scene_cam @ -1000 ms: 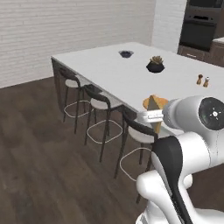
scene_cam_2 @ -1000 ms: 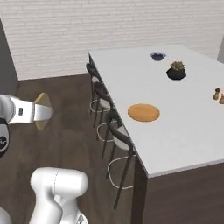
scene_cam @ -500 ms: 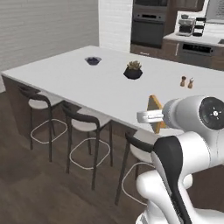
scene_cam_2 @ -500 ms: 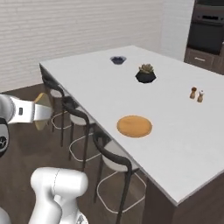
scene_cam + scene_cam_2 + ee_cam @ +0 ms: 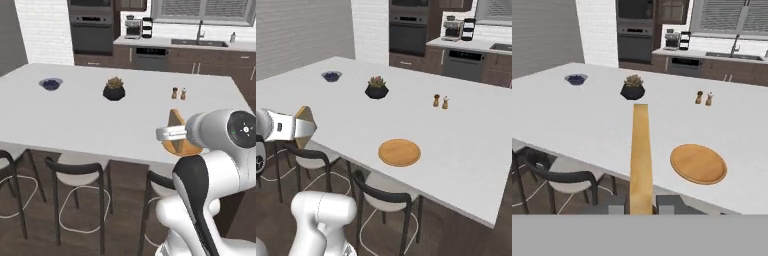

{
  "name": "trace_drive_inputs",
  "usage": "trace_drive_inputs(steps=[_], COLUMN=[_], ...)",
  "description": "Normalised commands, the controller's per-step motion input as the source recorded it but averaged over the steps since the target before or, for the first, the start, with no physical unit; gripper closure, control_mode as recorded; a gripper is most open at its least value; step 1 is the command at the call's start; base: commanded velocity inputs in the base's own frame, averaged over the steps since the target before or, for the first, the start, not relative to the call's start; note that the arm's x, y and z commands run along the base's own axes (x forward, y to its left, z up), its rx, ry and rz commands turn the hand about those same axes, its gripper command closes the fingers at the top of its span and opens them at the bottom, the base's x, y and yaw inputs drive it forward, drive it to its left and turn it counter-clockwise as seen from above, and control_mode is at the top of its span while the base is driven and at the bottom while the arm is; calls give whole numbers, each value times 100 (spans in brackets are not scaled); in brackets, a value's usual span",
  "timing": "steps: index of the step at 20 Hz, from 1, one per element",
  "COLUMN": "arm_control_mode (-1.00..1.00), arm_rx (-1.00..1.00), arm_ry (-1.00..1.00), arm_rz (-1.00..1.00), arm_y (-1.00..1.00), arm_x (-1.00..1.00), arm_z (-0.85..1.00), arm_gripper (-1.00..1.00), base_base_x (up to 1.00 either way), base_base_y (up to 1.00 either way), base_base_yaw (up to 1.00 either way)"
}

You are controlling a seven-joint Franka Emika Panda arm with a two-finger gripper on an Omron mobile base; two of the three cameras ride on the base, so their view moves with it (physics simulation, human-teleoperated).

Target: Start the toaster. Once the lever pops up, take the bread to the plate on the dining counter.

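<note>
From the left base view we see the bread (image 5: 175,121) upright at the arm's tip, hiding part of the plate (image 5: 192,148) on the desk (image 5: 75,115).

In the right base view the bread (image 5: 304,121) hangs off the desk's near edge, well apart from the plate (image 5: 399,152).

In the hand view the jaws (image 5: 641,205) pinch the edge-on bread (image 5: 640,150); their tips are cut off.

On the dining counter (image 5: 466,150) the plate (image 5: 399,152) lies near its near edge; the shakers (image 5: 440,101) stand farther back, the potted plant (image 5: 376,88) left of them, the small bowl (image 5: 331,76) far left
</note>
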Motion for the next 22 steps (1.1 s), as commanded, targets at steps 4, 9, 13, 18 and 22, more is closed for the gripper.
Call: trace_drive_inputs(steps=[4, 9, 13, 18, 22], arm_control_mode=[100, 100, 100, 100, -100], arm_rx=[0, 0, 0, 0, 6], arm_ry=[0, 0, 0, 0, 0], arm_rz=[0, 0, 0, 0, 3], arm_y=[0, 0, 0, 0, -14], arm_x=[0, 0, 0, 0, 16], arm_z=[0, 0, 0, 0, 0], arm_gripper=[100, 100, 100, 100, 100], base_base_x=[45, 42, 20, 11, 31], base_base_y=[43, 24, 5, -4, -8], base_base_yaw=[-56, -49, -25, -4, 1])
